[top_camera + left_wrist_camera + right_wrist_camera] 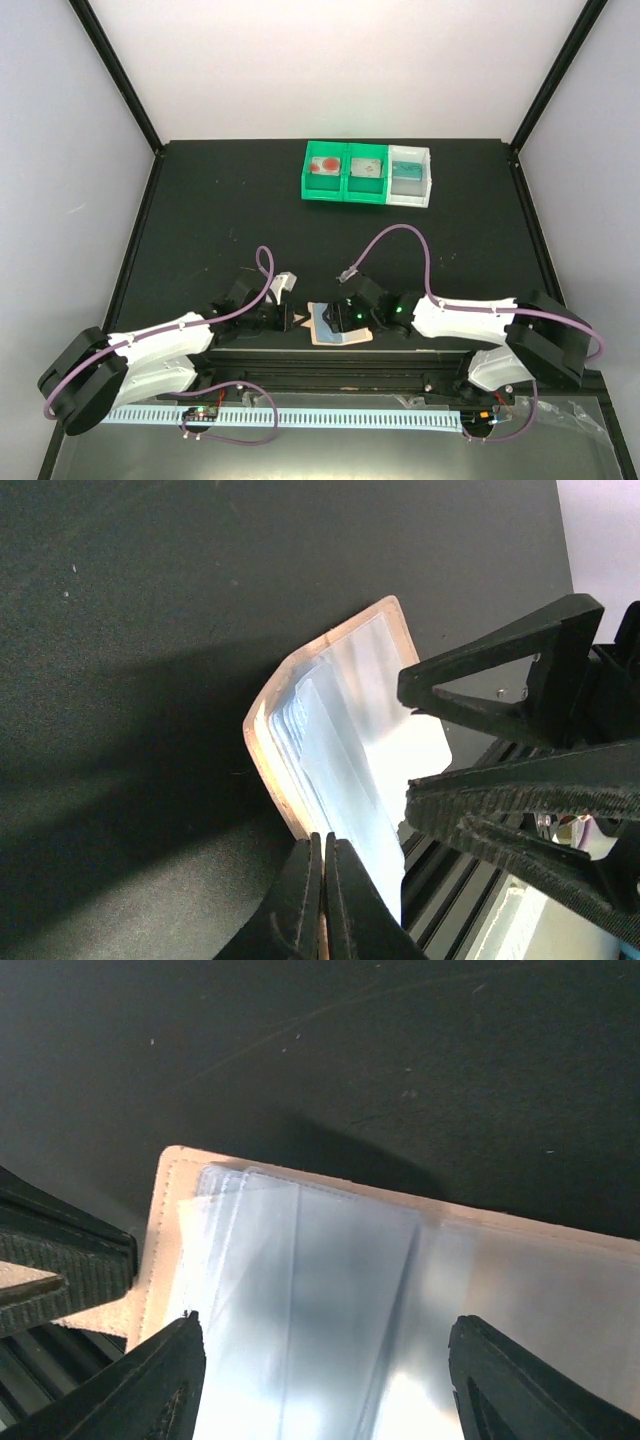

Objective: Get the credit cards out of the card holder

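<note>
Left tool (322, 858): black fingers pressed together on a thin sliver of tan edge, so it is clamped on the flat tan-pink leather-like bifold card holder (262, 745) and pins it.

Right tool (326, 1328): fingers apart, straddling the holder's inner leaves from above, gripping nothing. Between those fingers we see the thin pale-blue rectangular sleeves of glossy clear plastic. We cannot tell how many.

The card holder lies open on the matte black table (220, 220), near its front edge and directly between the two tools. In the left wrist view one cover tilts up off the table. Well apart, at the far side, sit the green plastic bins (345, 172) and a white plastic bin (410, 172).

Handling, our judgement:
- Cards are light, stiff and slick, with little to pinch on a flat face.
- We would take one by an exposed edge where it clears its sleeve and draw it along the sleeve.
- The holder is soft and light and would likely lift with the card unless held, so the left clamp matters.
- Sleeve glare makes card edges hard to read.
</note>
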`<act>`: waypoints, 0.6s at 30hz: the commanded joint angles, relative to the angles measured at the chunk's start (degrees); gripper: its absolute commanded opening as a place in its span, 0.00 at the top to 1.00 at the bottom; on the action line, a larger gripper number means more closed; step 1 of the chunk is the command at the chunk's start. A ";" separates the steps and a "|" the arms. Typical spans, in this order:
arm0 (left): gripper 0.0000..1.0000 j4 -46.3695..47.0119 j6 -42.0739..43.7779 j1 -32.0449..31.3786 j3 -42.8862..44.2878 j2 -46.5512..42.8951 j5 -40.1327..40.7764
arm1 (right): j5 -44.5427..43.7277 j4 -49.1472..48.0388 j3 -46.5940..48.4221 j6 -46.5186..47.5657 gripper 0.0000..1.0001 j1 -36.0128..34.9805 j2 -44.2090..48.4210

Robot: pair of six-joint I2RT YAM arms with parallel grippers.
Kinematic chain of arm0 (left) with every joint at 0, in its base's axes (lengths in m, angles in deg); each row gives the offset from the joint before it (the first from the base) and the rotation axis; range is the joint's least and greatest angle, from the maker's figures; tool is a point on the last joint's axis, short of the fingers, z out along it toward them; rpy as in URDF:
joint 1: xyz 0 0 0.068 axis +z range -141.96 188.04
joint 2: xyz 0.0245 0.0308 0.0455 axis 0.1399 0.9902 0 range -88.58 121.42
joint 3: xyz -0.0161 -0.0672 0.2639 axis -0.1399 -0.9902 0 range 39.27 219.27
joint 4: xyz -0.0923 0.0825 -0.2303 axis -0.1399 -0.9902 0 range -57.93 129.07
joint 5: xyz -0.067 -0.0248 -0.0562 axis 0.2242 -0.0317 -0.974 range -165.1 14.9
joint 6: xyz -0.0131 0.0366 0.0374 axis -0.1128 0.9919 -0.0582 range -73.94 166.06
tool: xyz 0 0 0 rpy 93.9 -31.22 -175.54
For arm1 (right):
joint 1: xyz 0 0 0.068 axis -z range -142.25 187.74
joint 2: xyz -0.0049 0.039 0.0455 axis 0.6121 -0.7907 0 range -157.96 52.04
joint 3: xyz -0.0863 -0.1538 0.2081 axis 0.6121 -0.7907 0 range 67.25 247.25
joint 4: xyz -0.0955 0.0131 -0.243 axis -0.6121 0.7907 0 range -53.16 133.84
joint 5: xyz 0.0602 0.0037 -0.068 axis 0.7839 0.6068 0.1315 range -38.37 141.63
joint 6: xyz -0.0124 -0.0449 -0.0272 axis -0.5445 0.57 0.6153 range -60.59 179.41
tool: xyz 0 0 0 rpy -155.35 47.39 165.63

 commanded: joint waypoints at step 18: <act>0.98 0.49 0.15 -0.31 -0.11 -0.99 -0.23 | -5.24 4.71 4.13 -1.39 0.44 -2.67 -7.52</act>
